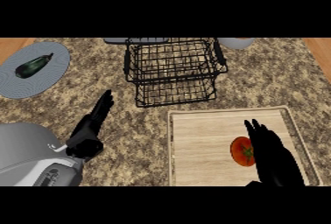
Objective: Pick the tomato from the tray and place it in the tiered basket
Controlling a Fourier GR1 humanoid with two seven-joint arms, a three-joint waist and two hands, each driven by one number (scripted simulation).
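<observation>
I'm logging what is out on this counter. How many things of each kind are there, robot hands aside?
Vegetables: 2, the tomato and a dark eggplant
Trays: 1, the wooden tray
Plates: 1, the grey plate
Baskets: 1, the black tiered basket
Total: 5
Two items behind the basket are too hidden to identify.

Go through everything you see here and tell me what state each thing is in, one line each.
tomato: lying on the tray, right hand beside it, not lifted.
tray: flat on the counter, holding only the tomato.
tiered basket: upright, nothing in it.
eggplant: lying on the plate.
plate: on the counter, far left.
right hand: open, fingers straight, alongside the tomato.
left hand: open, resting, holding nothing.
</observation>
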